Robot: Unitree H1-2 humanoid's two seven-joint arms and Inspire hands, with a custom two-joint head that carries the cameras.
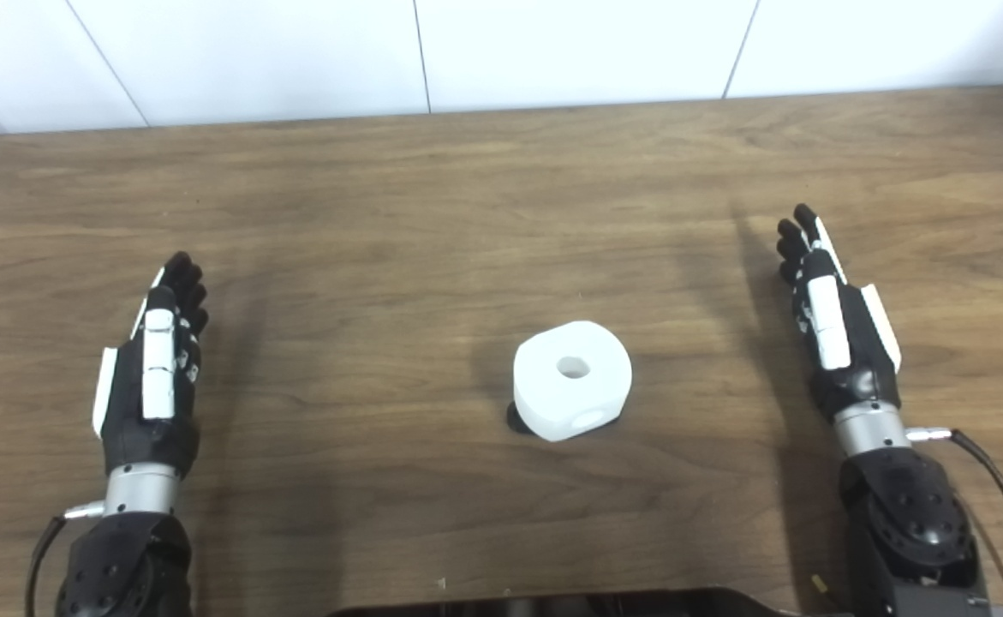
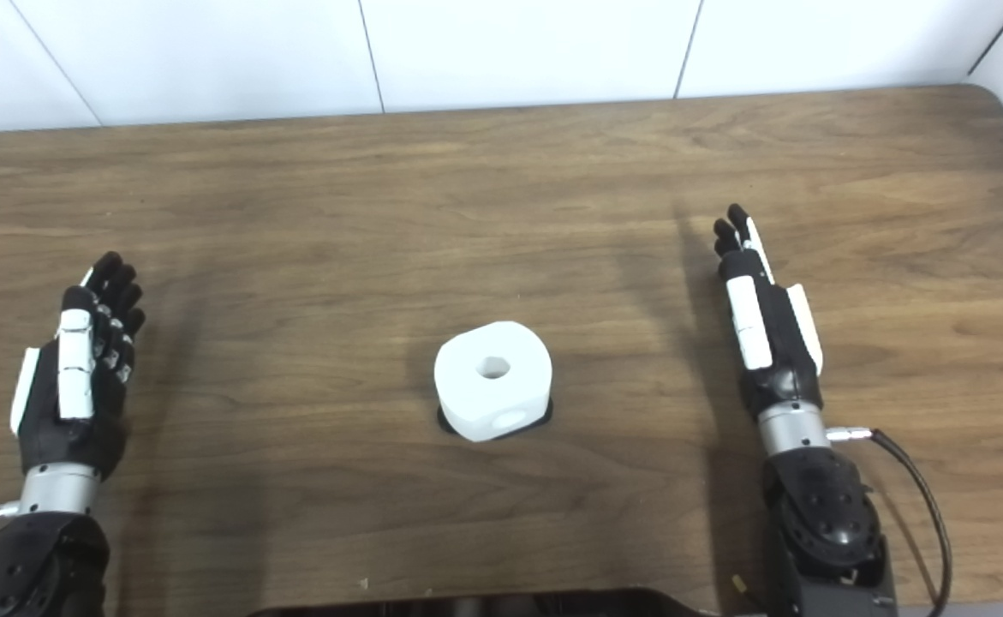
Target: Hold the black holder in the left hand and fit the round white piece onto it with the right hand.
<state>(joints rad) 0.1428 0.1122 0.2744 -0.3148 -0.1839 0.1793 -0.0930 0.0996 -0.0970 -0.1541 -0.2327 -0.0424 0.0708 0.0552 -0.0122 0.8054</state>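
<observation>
The round white piece (image 1: 572,378) stands on the table's middle, with a hole in its top. It sits on the black holder (image 1: 517,419), of which only a thin dark edge shows under its base. My left hand (image 1: 155,368) is open and empty, held edge-up well to the left of the piece. My right hand (image 1: 833,317) is open and empty, held edge-up well to the right of it. Neither hand touches the piece or the holder.
The brown wooden table (image 1: 432,197) runs to a white wall at the back. A dark edge of the robot's body (image 1: 552,604) shows at the bottom centre. A cable (image 1: 994,480) loops off the right wrist.
</observation>
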